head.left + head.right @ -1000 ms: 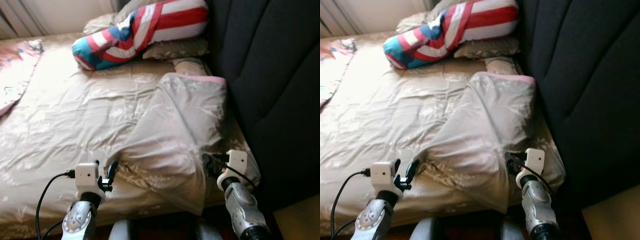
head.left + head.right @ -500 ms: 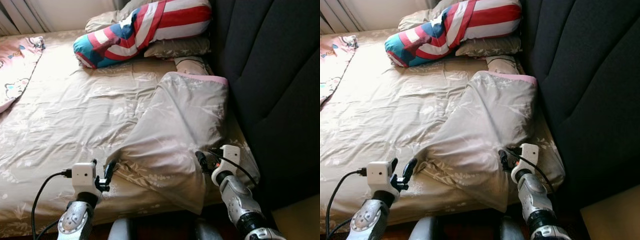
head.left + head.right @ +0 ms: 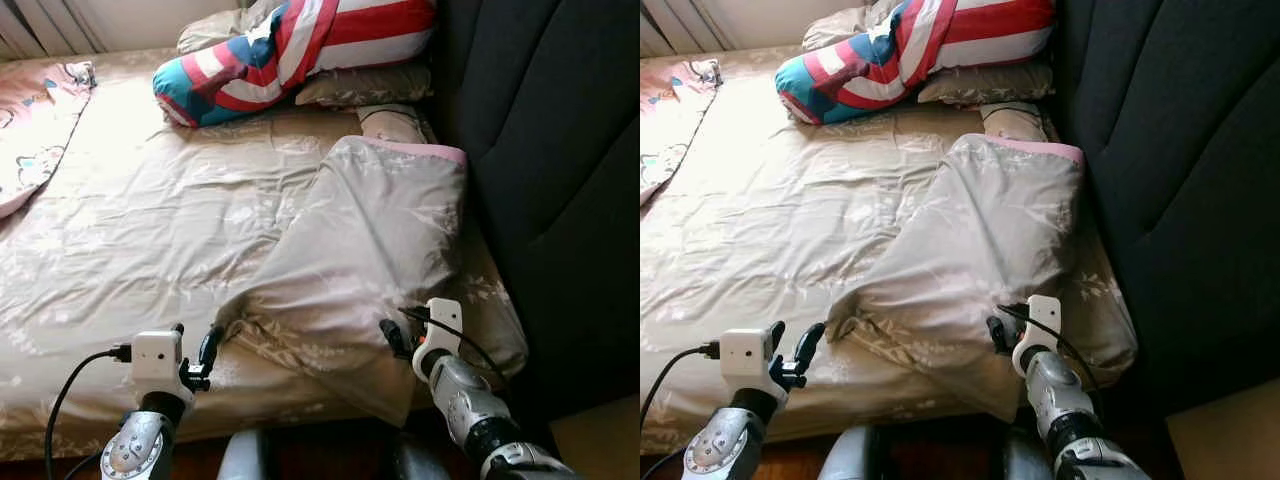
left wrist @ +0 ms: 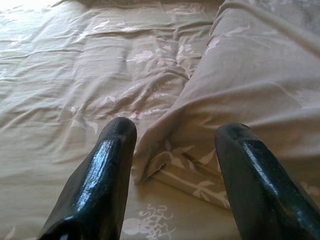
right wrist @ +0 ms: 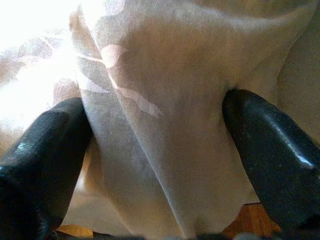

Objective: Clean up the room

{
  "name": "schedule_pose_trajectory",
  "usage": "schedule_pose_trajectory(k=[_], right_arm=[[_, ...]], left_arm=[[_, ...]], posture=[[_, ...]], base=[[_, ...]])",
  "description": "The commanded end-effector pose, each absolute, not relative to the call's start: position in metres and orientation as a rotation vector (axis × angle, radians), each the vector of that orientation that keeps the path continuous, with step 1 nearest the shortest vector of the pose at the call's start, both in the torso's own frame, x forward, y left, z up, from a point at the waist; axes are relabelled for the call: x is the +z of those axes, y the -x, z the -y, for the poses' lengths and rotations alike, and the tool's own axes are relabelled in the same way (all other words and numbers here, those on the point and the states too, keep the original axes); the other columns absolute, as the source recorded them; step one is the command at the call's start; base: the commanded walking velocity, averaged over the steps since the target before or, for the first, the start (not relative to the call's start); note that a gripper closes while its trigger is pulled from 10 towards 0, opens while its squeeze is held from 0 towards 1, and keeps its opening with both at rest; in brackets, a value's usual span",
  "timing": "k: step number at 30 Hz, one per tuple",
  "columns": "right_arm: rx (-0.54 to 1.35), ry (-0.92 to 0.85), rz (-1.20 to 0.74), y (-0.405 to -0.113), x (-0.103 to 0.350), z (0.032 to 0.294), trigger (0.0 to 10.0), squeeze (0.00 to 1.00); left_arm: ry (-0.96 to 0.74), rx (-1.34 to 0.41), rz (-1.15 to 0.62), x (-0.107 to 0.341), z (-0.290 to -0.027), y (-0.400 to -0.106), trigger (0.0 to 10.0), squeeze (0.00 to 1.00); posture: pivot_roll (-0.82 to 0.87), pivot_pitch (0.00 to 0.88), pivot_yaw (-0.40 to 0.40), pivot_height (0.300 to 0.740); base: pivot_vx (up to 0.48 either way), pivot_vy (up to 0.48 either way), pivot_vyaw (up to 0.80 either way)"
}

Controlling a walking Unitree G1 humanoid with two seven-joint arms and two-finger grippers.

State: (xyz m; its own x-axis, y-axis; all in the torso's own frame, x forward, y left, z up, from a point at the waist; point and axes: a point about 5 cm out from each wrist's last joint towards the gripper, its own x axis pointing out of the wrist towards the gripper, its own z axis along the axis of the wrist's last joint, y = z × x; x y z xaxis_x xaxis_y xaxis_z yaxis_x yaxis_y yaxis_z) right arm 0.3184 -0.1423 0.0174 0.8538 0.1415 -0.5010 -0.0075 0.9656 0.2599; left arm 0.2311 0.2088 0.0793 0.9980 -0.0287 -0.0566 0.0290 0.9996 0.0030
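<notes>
A beige, leaf-patterned sheet [image 3: 150,230] covers the bed, its right part under a separate long grey-beige folded blanket [image 3: 370,250] with a pink far edge; the blanket's long axis runs from the far right, beside the dark headboard [image 3: 550,150], to a near corner pointing left. The left gripper [image 3: 195,350] hovers released just short of that corner; the right gripper [image 3: 392,338] has its fingers spread, a hanging fold of the blanket between them, at the near right edge. A red, white and blue pillow [image 3: 290,45] lies at the far end.

The folded blanket [image 3: 370,250] is covering part of the small pillow [image 3: 392,122] near the bed's head edge. The frame's edge is cutting off the striped pillow [image 3: 300,45] and pink blanket [image 3: 35,120].
</notes>
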Motion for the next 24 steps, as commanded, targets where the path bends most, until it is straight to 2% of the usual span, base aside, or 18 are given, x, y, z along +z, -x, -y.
schedule_pose_trajectory(k=[1,9,18,19,20,21,22,24], right_arm=[[0.067,-0.251,-0.613,-0.310,0.006,0.141,10.0,0.00],[0.037,-0.335,-0.637,-0.308,0.002,0.138,10.0,0.00],[0.000,-0.391,-0.645,-0.310,0.003,0.136,10.0,0.00],[0.004,-0.400,-0.642,-0.311,0.004,0.135,4.3,0.00],[0.007,-0.404,-0.638,-0.312,0.005,0.134,1.0,0.00],[0.009,-0.406,-0.635,-0.313,0.006,0.134,1.0,0.00],[0.016,-0.405,-0.629,-0.313,0.007,0.133,0.0,0.00],[0.020,-0.405,-0.628,-0.313,0.007,0.133,0.0,0.00]], left_arm=[[-0.014,-0.023,-0.072,0.080,-0.214,-0.226,10.0,0.00],[-0.028,-0.022,-0.070,0.094,-0.217,-0.216,10.0,0.00],[-0.056,-0.003,-0.077,0.106,-0.225,-0.204,10.0,0.00],[-0.056,-0.002,-0.078,0.107,-0.225,-0.203,10.0,0.00],[-0.055,-0.001,-0.079,0.108,-0.225,-0.203,10.0,0.00],[-0.055,-0.001,-0.081,0.108,-0.225,-0.203,10.0,0.00],[-0.054,-0.002,-0.084,0.109,-0.224,-0.202,10.0,0.00],[-0.053,-0.003,-0.085,0.110,-0.223,-0.201,10.0,0.00]], posture=[[0.06,0.281,0.045,0.656],[0.11,0.353,0.065,0.656],[0.15,0.377,0.080,0.656],[0.15,0.374,0.080,0.656],[0.15,0.373,0.080,0.656],[0.15,0.373,0.080,0.656],[0.16,0.367,0.076,0.656],[0.16,0.360,0.075,0.656]], base=[[0.000,0.000,0.00],[0.000,0.000,0.00],[0.000,0.000,0.00],[0.000,0.000,0.00],[0.000,0.000,0.00],[0.000,0.000,0.00],[0.000,0.000,0.00],[0.000,0.000,0.00]])
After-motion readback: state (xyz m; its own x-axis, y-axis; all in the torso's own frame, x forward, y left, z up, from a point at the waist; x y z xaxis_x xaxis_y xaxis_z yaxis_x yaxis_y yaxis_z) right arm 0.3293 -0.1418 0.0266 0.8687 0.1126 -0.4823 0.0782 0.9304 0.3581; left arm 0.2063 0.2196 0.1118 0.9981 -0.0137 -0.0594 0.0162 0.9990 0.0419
